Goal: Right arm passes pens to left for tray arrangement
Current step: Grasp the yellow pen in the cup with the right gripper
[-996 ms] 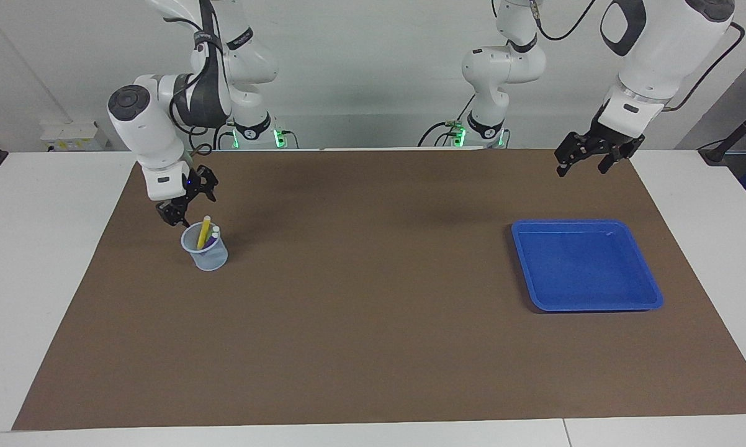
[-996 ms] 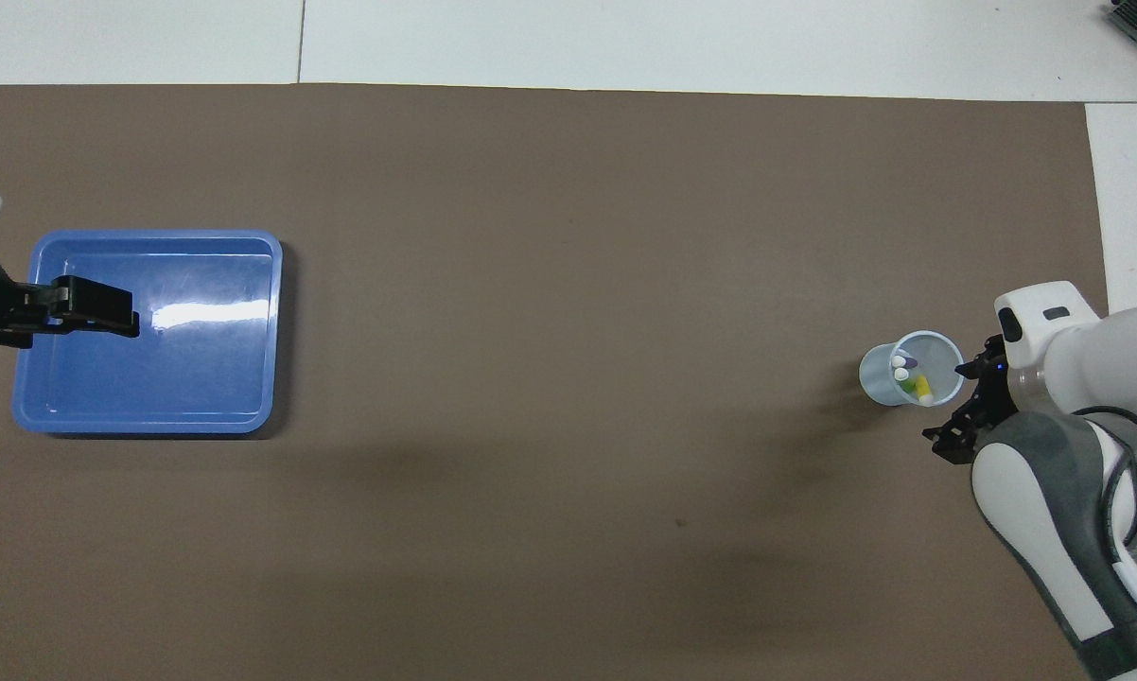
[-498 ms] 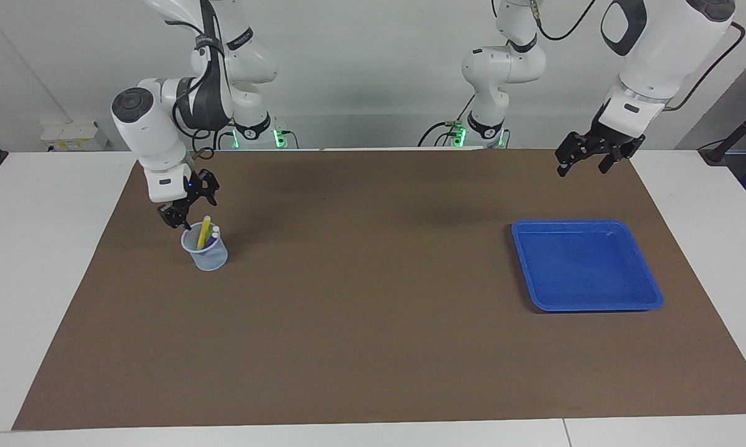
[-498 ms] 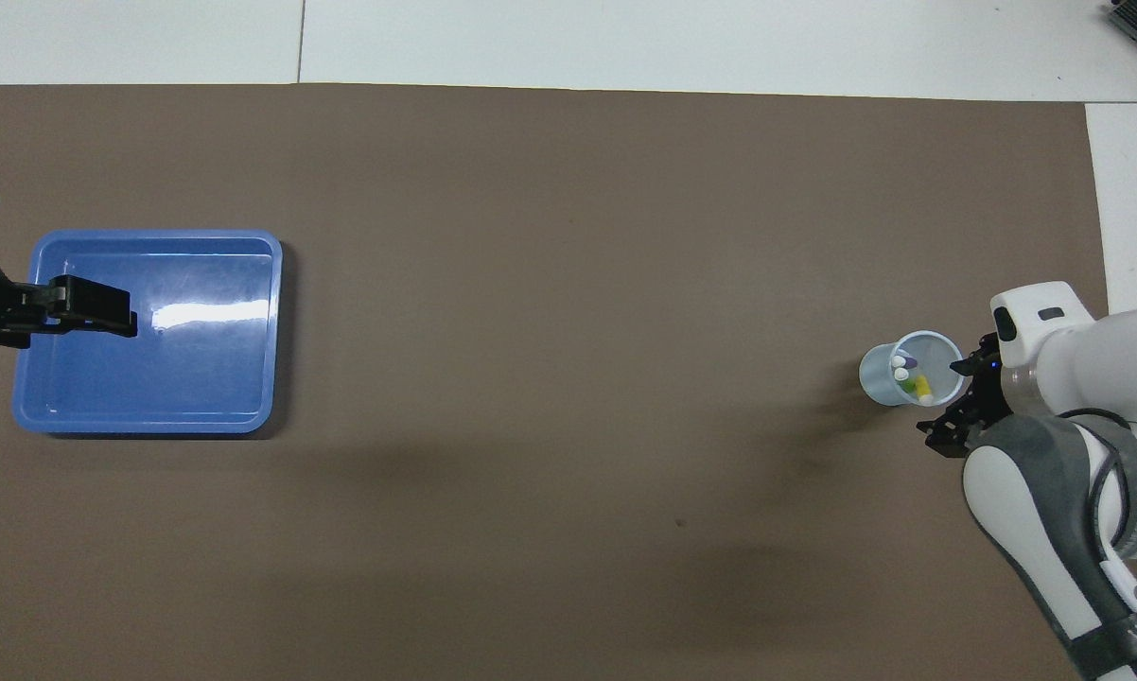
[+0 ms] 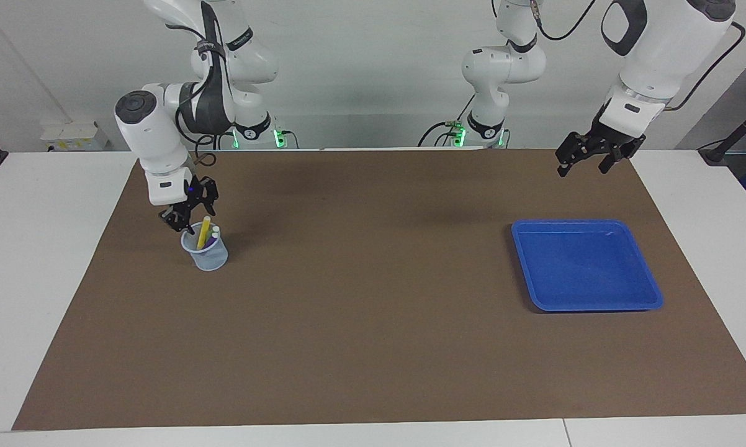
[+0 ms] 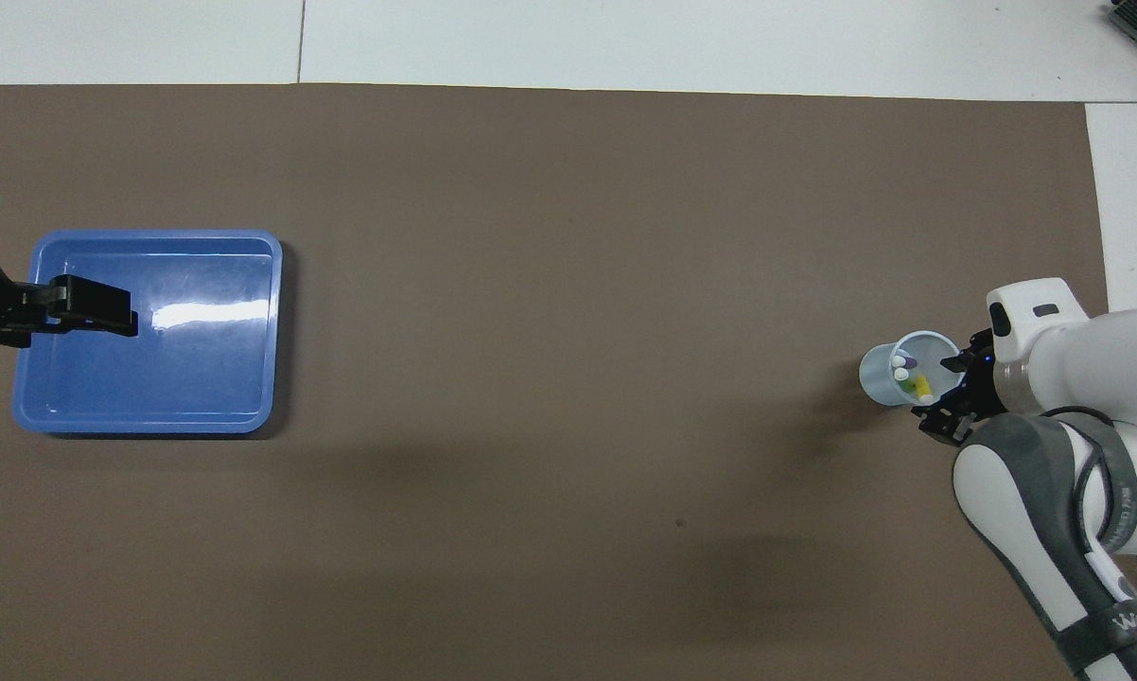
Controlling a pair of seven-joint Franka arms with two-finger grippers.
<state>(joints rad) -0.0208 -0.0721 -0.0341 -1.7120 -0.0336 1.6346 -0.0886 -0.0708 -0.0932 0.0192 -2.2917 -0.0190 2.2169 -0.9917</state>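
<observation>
Your right gripper [image 5: 192, 218] was low at the rim of the small pale blue cup [image 5: 206, 252], on the side nearer to the robots, and its fingers were still well apart near the top of the yellow pen [image 5: 203, 232]. They had not yet pinched the pen. The yellow pen stood tilted in the cup together with the green pen [image 6: 909, 384] and the purple pen [image 5: 210, 240], at the right arm's end of the brown mat [image 5: 373, 310].

Your left gripper [image 5: 587, 156] waited up in the air with its fingers spread and nothing between them. In the overhead view it hung over the blue tray [image 5: 587, 266]. The tray lay flat on the mat at the left arm's end, well apart from the cup.
</observation>
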